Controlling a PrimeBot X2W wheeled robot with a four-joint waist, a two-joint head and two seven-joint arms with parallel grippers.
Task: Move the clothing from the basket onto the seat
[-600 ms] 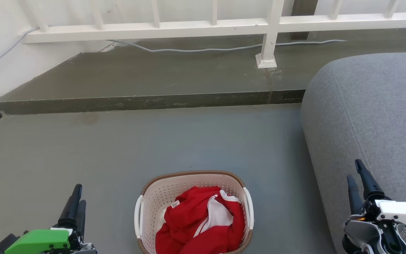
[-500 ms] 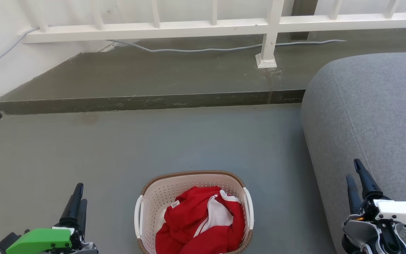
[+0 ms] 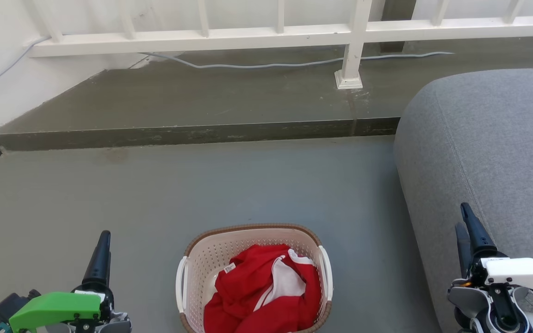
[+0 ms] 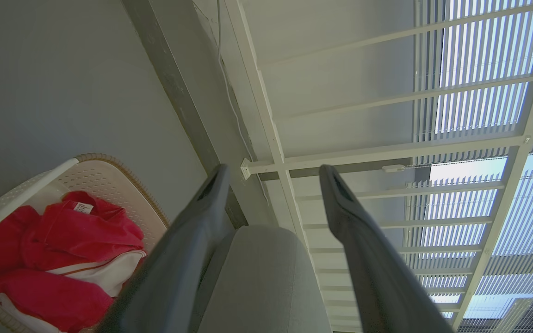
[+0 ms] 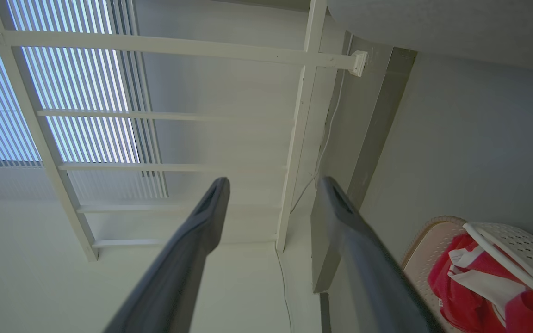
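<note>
Lying heaped in the basket (image 3: 204, 259) on the floor (image 3: 155, 194), the clothing (image 3: 257, 291) sits between the left gripper (image 3: 103, 240) and right gripper (image 3: 461, 216), both spread wide and empty, near the seat (image 3: 493, 138).

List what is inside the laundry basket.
Crumpled red-and-white clothing lies in the laundry basket, piled toward its right side. Anything beneath the fabric is covered.

Scene lit evenly by soft daylight. Shadows on floor (image 3: 248, 185) kept faint, diffuse. Strong backlight admitted through blinds (image 4: 474, 111); slats partly blown out. Wide-angle stretching seen toward wrist-view edges. Near fingers (image 4: 183, 259) rendered soft, unfocused.
</note>
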